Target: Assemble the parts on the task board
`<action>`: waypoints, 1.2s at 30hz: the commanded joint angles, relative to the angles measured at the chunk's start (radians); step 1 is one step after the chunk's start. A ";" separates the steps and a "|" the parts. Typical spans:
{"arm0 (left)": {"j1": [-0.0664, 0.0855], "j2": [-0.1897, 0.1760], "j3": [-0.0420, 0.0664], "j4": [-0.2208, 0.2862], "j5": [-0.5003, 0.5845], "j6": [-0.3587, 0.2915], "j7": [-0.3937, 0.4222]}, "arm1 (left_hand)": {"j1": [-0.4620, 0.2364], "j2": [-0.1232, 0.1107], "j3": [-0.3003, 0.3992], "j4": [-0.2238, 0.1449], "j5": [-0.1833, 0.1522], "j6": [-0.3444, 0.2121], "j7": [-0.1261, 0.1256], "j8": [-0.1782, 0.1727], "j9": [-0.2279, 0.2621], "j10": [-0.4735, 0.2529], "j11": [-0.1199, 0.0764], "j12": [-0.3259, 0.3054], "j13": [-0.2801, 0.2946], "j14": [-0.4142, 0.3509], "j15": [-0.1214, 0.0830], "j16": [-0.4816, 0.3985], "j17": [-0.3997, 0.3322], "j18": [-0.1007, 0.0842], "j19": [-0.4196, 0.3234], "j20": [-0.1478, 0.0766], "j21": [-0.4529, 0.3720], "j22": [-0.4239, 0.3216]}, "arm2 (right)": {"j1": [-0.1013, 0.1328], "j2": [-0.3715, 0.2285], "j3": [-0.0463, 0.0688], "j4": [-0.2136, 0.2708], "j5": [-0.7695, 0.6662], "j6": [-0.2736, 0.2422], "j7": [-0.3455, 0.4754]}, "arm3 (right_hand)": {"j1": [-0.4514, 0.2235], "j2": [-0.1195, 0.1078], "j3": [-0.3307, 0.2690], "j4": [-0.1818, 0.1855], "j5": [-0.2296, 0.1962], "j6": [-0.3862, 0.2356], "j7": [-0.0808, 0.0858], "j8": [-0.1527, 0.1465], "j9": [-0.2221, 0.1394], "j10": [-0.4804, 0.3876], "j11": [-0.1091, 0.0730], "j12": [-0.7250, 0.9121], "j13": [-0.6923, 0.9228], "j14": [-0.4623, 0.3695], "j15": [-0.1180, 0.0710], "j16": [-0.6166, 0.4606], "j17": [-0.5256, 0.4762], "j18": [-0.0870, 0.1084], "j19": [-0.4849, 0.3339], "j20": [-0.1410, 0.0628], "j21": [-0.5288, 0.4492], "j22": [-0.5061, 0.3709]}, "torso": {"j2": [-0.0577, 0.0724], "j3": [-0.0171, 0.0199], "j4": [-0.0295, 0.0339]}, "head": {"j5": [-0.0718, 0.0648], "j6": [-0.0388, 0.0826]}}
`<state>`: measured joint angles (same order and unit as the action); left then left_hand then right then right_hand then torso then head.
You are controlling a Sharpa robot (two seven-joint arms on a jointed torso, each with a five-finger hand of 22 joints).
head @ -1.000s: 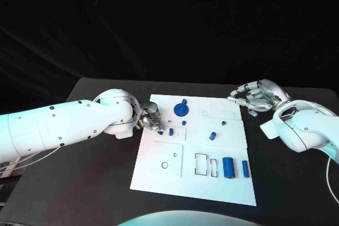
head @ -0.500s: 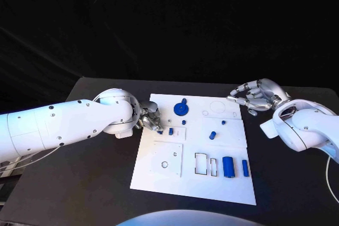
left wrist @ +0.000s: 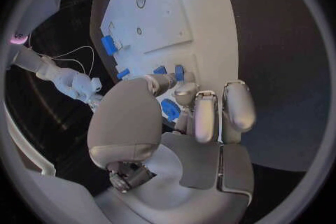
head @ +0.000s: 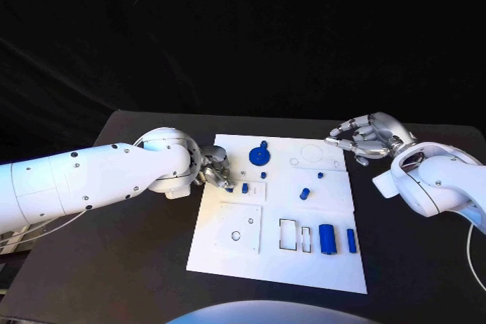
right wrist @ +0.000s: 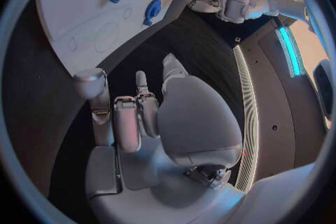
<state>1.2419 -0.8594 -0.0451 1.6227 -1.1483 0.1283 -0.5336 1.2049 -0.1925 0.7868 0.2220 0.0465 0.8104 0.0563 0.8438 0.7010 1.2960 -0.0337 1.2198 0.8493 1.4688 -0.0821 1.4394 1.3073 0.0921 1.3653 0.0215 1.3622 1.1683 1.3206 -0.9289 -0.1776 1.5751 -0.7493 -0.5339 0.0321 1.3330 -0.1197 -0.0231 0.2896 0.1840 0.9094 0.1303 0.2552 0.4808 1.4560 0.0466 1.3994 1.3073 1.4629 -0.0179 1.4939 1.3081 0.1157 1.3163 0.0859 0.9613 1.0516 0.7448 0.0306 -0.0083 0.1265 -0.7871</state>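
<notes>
Nothing has moved: my left robot hand point(head: 213, 171) still pinches a small blue part point(left wrist: 170, 109) at the board's point(head: 243, 261) left edge; my right robot hand point(head: 366, 139) hovers empty, fingers apart, off its far right corner. Most parts await seating.

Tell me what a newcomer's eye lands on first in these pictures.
The white task board in the middle of the black table, dotted with small blue parts, the round blue disc near its far edge standing out. The left hand sits at the board's left edge over small blue pieces; the right hand hovers, fingers curled, off the far right corner.
</notes>
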 commanded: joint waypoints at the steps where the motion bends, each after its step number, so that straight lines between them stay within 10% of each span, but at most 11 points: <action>1: -0.002 0.004 -0.001 0.002 0.003 0.007 0.002 | -0.008 0.000 0.125 -0.120 0.003 0.015 -0.015 0.006 0.008 0.007 0.001 -0.005 -0.002 0.049 -0.007 0.006 0.054 -0.007 0.007 0.000 0.005 0.002 | -0.001 0.001 0.000 0.001 -0.004 0.008 0.007 | -0.001 0.009 -0.006 0.002 -0.001 -0.005 -0.001 0.006 0.001 -0.007 0.001 -0.004 0.090 0.068 -0.007 -0.003 0.083 0.016 0.000 -0.006 -0.004 0.002 | -0.001 0.0005 0.0002 | -0.001 -0.002; 36: -0.003 0.016 -0.002 -0.008 0.028 0.023 -0.008 | -0.080 -0.018 0.069 -0.084 0.002 0.050 -0.035 0.030 0.024 0.036 -0.014 0.029 0.059 0.049 -0.018 0.006 0.054 -0.009 0.013 -0.008 0.010 0.014 | -0.001 -0.002 0.000 0.001 -0.004 0.005 0.006 | -0.002 0.011 -0.011 0.001 -0.001 -0.005 -0.001 0.009 0.002 -0.008 0.000 -0.004 0.089 0.068 -0.007 -0.004 0.083 0.017 0.000 -0.006 -0.007 0.001 | -0.001 -0.0007 0.0002 | -0.003 -0.008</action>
<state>1.2422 -0.8466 -0.0446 1.6110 -1.1395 0.1291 -0.5438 1.1349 -0.2121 0.8292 0.1726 0.0455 0.8208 0.0534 0.8682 0.7233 1.3287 -0.0443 1.2431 0.9090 1.4651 -0.0929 1.4394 1.3073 0.0922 1.3723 0.0144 1.3662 1.1824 1.3206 -0.9307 -0.1776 1.5757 -0.7492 -0.5341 0.0324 1.3330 -0.1197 -0.0302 0.2912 0.1840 0.9094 0.1303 0.2629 0.4816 1.4560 0.0466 1.3994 1.3073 1.4629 -0.0179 1.4939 1.3077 0.1157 1.3163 0.0859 0.9576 1.0516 0.7441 0.0300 -0.0082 0.1229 -0.7948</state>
